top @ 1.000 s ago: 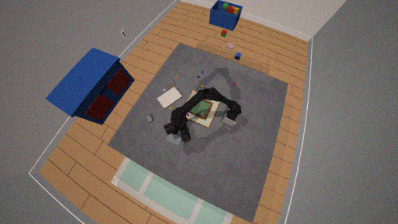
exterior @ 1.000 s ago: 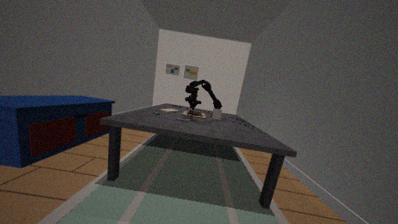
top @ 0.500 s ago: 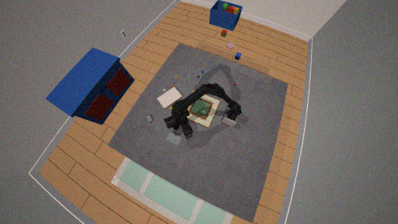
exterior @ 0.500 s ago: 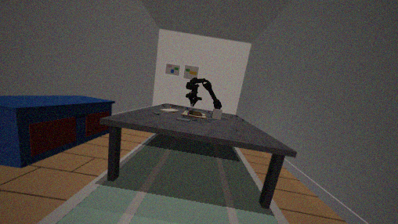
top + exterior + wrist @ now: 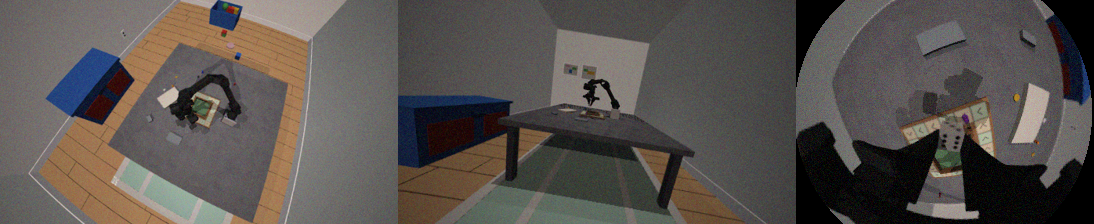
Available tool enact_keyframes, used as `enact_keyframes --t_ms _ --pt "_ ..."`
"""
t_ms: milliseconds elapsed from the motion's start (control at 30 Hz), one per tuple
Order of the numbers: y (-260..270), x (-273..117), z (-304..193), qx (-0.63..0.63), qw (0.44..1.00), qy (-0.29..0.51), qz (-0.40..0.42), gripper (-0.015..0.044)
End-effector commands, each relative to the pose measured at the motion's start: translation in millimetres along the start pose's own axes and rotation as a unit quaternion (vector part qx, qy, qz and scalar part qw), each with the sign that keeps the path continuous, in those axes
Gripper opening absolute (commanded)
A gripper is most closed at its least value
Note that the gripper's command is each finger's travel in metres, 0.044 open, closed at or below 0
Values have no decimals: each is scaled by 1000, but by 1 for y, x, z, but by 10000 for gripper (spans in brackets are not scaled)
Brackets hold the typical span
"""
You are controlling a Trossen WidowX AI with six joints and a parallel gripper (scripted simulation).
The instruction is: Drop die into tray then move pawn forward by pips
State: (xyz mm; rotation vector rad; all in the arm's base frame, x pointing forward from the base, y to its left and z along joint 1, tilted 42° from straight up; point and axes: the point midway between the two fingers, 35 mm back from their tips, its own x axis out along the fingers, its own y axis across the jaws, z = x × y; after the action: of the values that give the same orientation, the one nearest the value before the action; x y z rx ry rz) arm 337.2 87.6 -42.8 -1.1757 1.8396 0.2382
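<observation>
A pale die (image 5: pixel 951 136) with dark pips is held between the fingertips of my gripper (image 5: pixel 950 133) (image 5: pixel 590 104), which is shut on it above the board. The board (image 5: pixel 979 111) (image 5: pixel 214 108) has a ring of pale squares with arrows around the green dice tray (image 5: pixel 947 159) (image 5: pixel 201 107). In the wrist view the die and fingers hide part of the board and tray. A purple pawn (image 5: pixel 965 119) stands on a square of the ring, just beyond the die in the wrist view.
A grey flat block (image 5: pixel 941 38) (image 5: pixel 174 138), a small grey block (image 5: pixel 1028 38) (image 5: pixel 149 118) and a white slab (image 5: pixel 1031 114) (image 5: pixel 168 97) lie around the board. A yellow disc (image 5: pixel 1016 97) lies near the slab. The arm's pale base (image 5: pixel 615 113) stands beside the board.
</observation>
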Motion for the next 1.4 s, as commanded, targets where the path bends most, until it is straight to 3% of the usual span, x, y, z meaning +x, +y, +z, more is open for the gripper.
enact_keyframes --t_ms 0,1000,1367 --pt "-8 4 -17 -30 1000 2 -1 0" --pt "-30 36 -144 -239 971 13 1 0" --pt "-21 47 -144 -236 959 -132 87 0"
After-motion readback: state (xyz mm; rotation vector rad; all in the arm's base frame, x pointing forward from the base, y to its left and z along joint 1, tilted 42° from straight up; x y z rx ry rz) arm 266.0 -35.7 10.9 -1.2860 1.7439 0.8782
